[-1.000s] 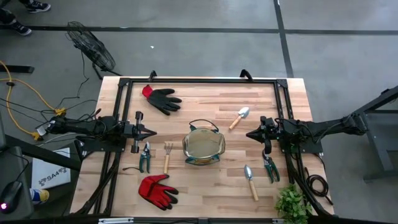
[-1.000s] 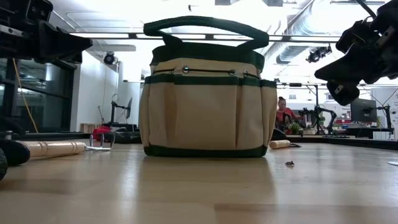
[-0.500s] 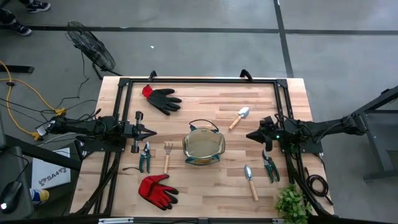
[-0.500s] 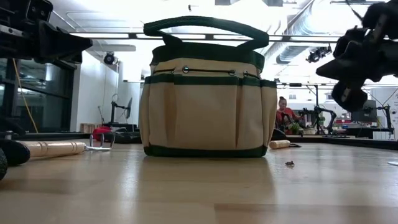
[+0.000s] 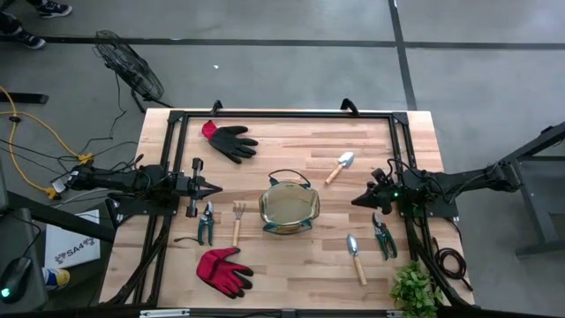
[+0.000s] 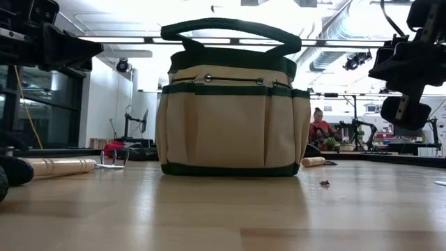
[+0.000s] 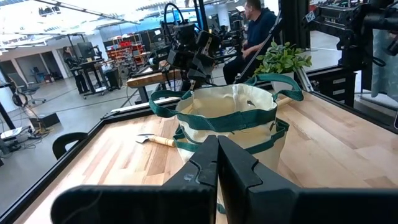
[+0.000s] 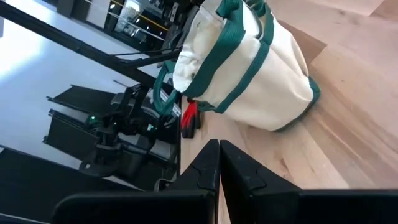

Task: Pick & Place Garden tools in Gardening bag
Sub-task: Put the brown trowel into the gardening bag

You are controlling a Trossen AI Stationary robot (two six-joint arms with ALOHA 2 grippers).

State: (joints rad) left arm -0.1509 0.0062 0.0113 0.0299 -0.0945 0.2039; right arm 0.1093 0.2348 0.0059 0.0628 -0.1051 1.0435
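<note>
At table's right edge, my right gripper (image 5: 356, 201), fingers pressed together, empty, has rolled and shifted slightly; left gripper (image 5: 218, 187) closed, unmoved; round canvas gardening bag (image 5: 288, 208), green-trimmed, upright between.

The left arm reaches in level from the left edge of the counter (image 5: 291, 141), its wrist straight and its pincer (image 5: 214, 187) pointing toward the middle. The two dark fingers (image 7: 202, 171) are pressed together with no gap between them, and nothing is in their grip. The right arm comes in from the right edge, its wrist rolled to one side so that its pincer (image 5: 357, 201) points toward the middle at a tilt, above the counter. Its fingers (image 8: 208, 168) also meet tip to tip, holding nothing.
</note>
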